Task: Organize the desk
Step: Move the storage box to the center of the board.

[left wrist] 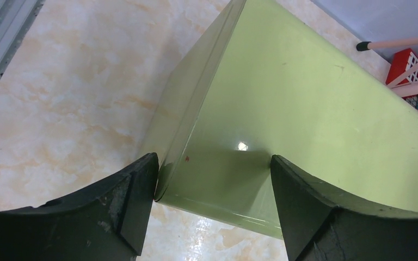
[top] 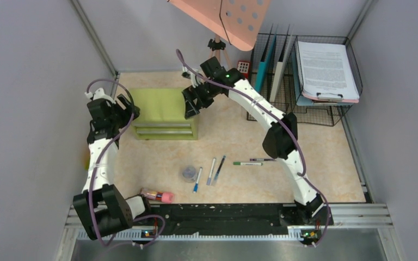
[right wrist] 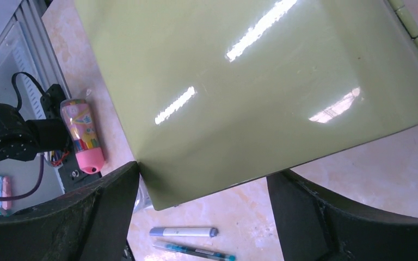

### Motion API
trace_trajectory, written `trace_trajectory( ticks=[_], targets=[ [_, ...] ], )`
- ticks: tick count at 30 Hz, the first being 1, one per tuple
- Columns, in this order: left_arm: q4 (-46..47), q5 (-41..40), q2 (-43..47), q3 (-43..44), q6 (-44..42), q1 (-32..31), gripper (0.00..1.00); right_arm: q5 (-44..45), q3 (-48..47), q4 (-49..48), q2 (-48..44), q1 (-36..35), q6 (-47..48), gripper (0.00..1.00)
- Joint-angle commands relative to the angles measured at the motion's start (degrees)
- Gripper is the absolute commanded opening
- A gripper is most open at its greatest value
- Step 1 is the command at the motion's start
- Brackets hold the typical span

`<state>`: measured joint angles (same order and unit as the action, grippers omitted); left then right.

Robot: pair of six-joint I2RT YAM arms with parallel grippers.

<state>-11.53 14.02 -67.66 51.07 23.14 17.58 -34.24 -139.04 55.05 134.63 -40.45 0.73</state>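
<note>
The desk (top: 326, 163) is a pale marbled tabletop. A small green drawer cabinet (top: 163, 109) stands on it at the back left. My left gripper (top: 125, 111) is at the cabinet's left side. In the left wrist view it (left wrist: 212, 185) is open and straddles a corner of the cabinet (left wrist: 305, 109), with one finger (left wrist: 125, 206) against the edge. My right gripper (top: 191, 103) is at the cabinet's right side. It (right wrist: 202, 185) is open too, over another corner of the cabinet (right wrist: 239, 81). Neither holds anything.
Several pens (top: 211, 171) and markers (top: 247, 163) lie loose mid-desk, beside a small round container (top: 189, 173). A pink-capped tube (top: 158, 194) lies near the front rail. A wire rack with folders (top: 275, 60) and a paper tray (top: 326, 70) stand back right, under a pink board (top: 223, 19).
</note>
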Motion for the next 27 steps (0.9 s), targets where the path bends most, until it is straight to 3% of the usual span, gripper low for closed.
trace_trajectory(
  ticks=[1,7,16,27],
  targets=[
    [0.3,-0.9,1.9,-0.9,1.9,0.2,0.79,-3.6,-6.1,-10.8,3.8,-1.5,-0.3,0.84],
    [2.1,0.2,-0.1,0.0,2.9,0.3,0.79,-0.4,-8.6,-13.3,5.3,-1.4,0.4,0.84],
    [2.2,6.6,-13.0,9.1,2.2,0.3,0.77,5.4,-11.1,-17.1,7.1,1.3,-0.3,0.86],
    [3.7,8.7,-23.6,18.2,3.0,-1.3,0.77,2.9,-10.9,-18.5,8.0,4.4,-3.4,0.87]
  ],
)
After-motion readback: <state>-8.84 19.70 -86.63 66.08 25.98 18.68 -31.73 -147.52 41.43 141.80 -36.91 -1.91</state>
